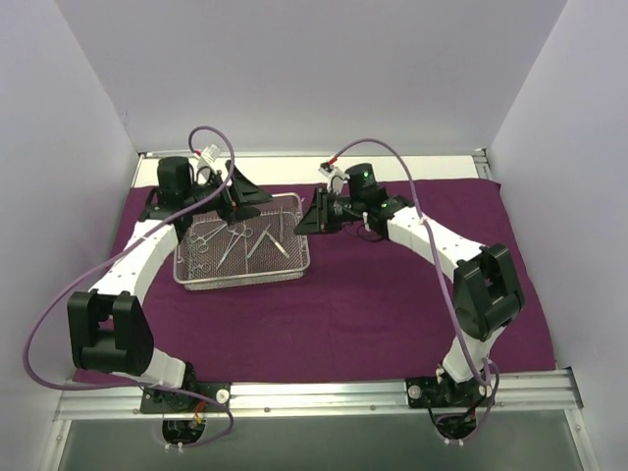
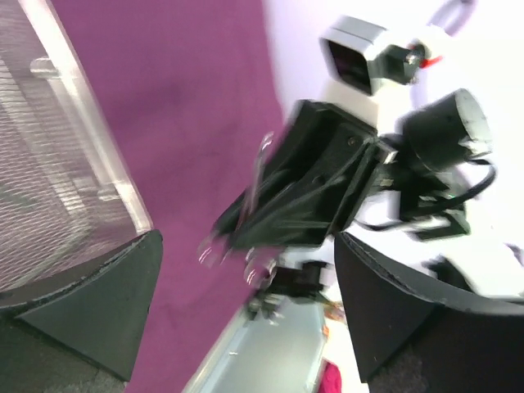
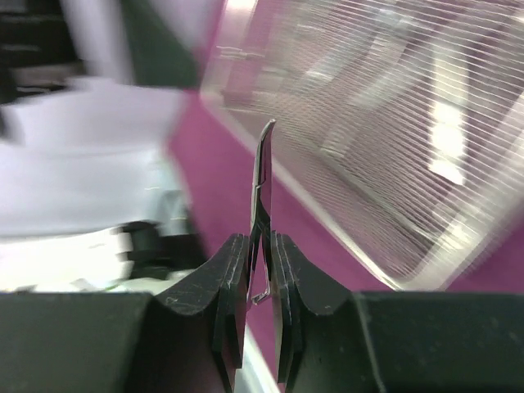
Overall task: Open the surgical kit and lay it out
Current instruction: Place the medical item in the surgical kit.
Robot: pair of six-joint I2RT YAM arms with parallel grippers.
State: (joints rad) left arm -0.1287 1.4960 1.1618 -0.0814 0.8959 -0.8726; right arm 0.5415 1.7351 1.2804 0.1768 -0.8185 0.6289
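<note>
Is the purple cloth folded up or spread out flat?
Spread out. The dark purple cloth lies flat and wide, with the rectangular silver wire-mesh tray sitting on it.

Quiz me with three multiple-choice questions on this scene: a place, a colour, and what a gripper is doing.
1. Where is the tray? A) left half of the cloth B) right half C) off it
2. What colour is the cloth? A) green B) purple C) white
3. The right gripper is: A) wide open B) out of view C) shut on a thin silver tool
Answers: 1 A, it lies left of the cloth's middle; 2 B, purple throughout; 3 C, its wrist view shows the pinch.
</note>
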